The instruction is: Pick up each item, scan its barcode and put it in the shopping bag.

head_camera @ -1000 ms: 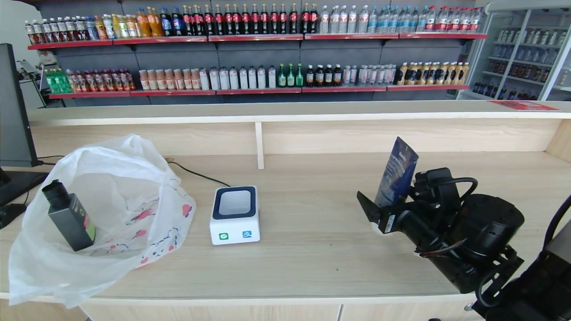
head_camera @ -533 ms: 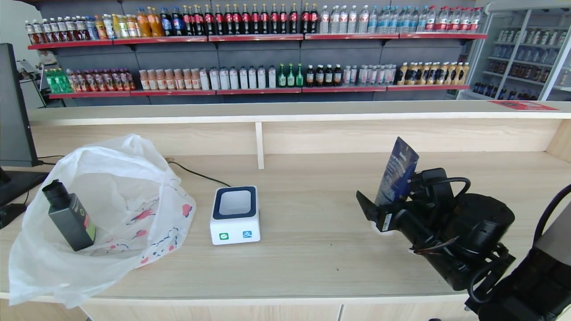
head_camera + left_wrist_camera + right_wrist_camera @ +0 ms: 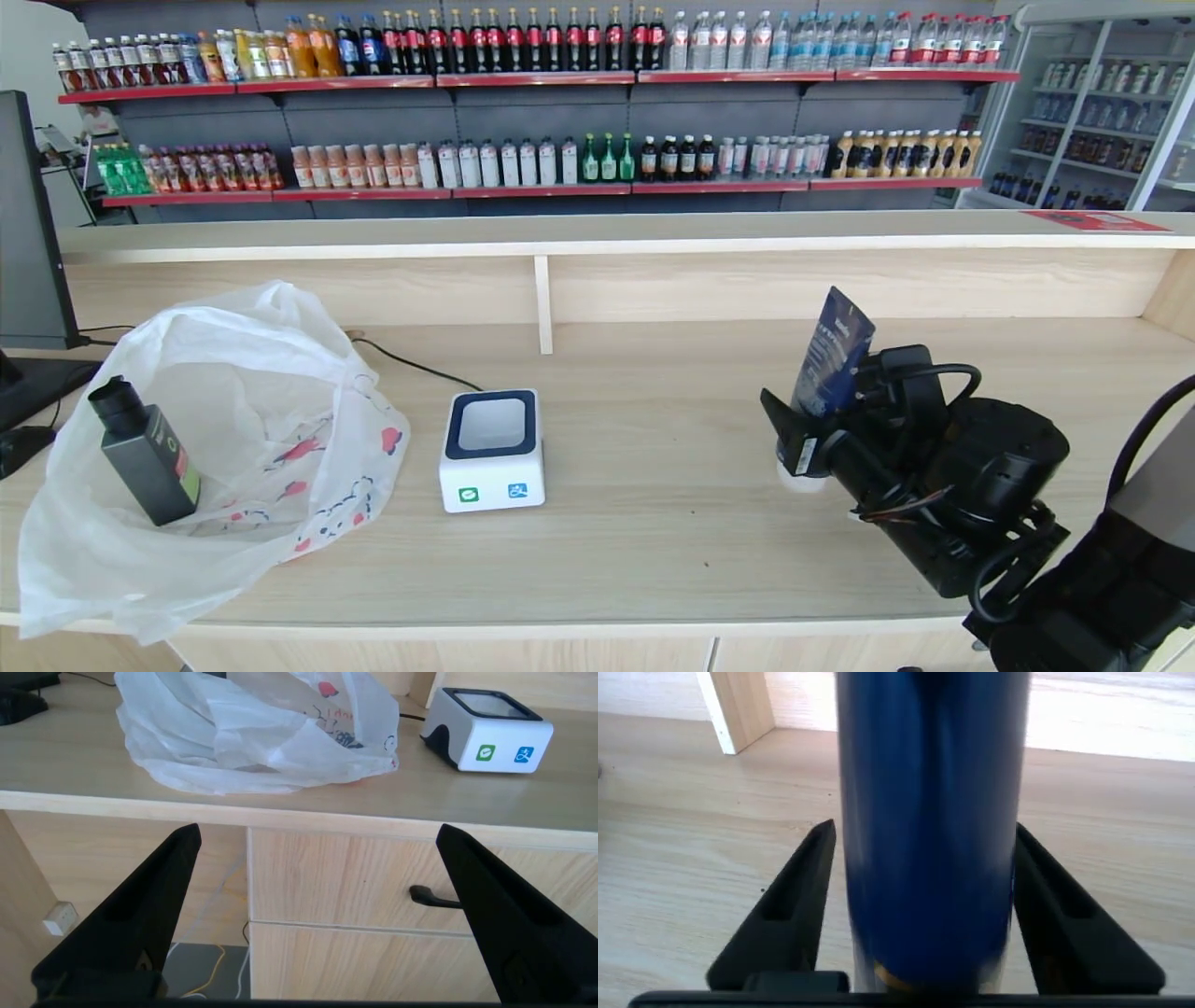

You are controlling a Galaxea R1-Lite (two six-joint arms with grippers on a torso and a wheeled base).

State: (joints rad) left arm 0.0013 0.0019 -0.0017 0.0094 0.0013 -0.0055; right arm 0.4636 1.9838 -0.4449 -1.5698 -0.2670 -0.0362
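1. Right gripper [image 3: 924, 835]: I read it as closing on the blue tube [image 3: 845, 359], one finger to each side (in the wrist view the tube fills most of the gap).
2. Blue tube: upright, white cap down on the counter [image 3: 653, 541], to the right of the scanner [image 3: 492, 448] and well apart from it.
3. Left gripper [image 3: 318, 833]: fingers spread wide, holding nothing, in front of the counter, above the level of its top and facing a drawer front [image 3: 355, 877].
4. Shopping bag [image 3: 280, 392]: open at the counter's left end, just beside the scanner, with a dark bottle [image 3: 145, 457] leaning inside.
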